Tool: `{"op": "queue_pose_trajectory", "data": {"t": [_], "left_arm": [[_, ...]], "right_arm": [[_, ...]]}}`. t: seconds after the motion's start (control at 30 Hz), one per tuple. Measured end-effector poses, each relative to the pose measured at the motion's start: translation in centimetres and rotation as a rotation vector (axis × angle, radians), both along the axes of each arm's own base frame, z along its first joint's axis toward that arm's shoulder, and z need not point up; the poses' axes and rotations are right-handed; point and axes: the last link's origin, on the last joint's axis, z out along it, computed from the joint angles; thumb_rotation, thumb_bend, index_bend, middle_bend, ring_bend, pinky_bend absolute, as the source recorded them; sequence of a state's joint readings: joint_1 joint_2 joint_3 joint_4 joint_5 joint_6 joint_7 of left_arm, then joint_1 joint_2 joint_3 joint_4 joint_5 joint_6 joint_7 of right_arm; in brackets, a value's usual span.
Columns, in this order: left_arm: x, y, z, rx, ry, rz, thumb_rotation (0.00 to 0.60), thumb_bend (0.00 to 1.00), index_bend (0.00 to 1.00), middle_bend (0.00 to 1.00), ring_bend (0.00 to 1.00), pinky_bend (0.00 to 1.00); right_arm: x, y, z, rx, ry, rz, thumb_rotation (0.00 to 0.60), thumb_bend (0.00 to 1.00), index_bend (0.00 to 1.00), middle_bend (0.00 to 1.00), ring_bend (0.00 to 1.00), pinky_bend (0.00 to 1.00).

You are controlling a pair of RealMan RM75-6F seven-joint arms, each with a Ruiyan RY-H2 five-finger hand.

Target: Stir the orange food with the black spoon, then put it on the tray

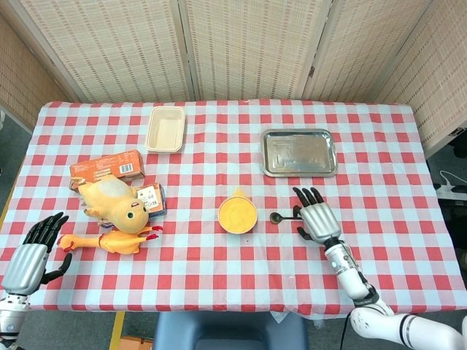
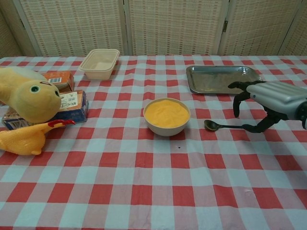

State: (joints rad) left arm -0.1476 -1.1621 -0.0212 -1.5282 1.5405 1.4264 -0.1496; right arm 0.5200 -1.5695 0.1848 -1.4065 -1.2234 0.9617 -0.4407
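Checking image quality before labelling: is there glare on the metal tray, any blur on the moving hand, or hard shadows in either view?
Head view: the silver metal tray shows bright patchy reflections; the right hand looks sharp. Chest view: the tray's sheen is milder, the hand slightly soft, and shadows under the white bowl of orange food are faint.

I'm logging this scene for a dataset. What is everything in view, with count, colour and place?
bowl of orange food: 1, cream bowl, table centre
black spoon: 1, black, right of the bowl
tray: 1, silver, far right
container: 1, beige, far left
plush toy: 1, yellow, left
rubber chicken: 1, yellow, front of the plush
boxes: 2, orange and blue, under the plush
tablecloth: 1, red-white check
left hand: 1, open, left edge
right hand: 1, open, over the spoon handle
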Motion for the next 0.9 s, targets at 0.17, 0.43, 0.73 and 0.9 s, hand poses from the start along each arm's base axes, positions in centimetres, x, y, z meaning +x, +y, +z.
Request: {"op": "queue_pose_trajectory", "data": {"t": [0.17,0.43,0.73,0.9], "left_arm": [[-0.3,0.1,0.2,-0.007,-0.005,0.025,0.600,0.45,0.00,0.00,0.00,0.08],[-0.4,0.1,0.6,-0.015,-0.008,0.032,0.600,0.45,0.00,0.00,0.00,0.08],[-0.4,0.1,0.8,-0.014,-0.006,0.035,0.600,0.45,0.00,0.00,0.00,0.08],[-0.4,0.1,0.8,-0.019,-0.004,0.037,0.600,0.45,0.00,0.00,0.00,0.08]], "right_arm": [[0.4,-0.9,-2.0,0.005,0.014,-0.013,0.600,0.27,0.50,0.00,0.00,0.00],[0.7,-2.3,-3.1,-0.010,0.021,-0.020,0.600,0.32,0.52,0.00,0.00,0.00],[1.3,-3.0,-3.8,-0.002,0.032,-0.016,0.600,0.37,0.52,0.00,0.00,0.00],[1.2,-2.8,-3.9,0.000,0.040,-0.013,0.600,0.37,0.51,0.00,0.00,0.00]]}}
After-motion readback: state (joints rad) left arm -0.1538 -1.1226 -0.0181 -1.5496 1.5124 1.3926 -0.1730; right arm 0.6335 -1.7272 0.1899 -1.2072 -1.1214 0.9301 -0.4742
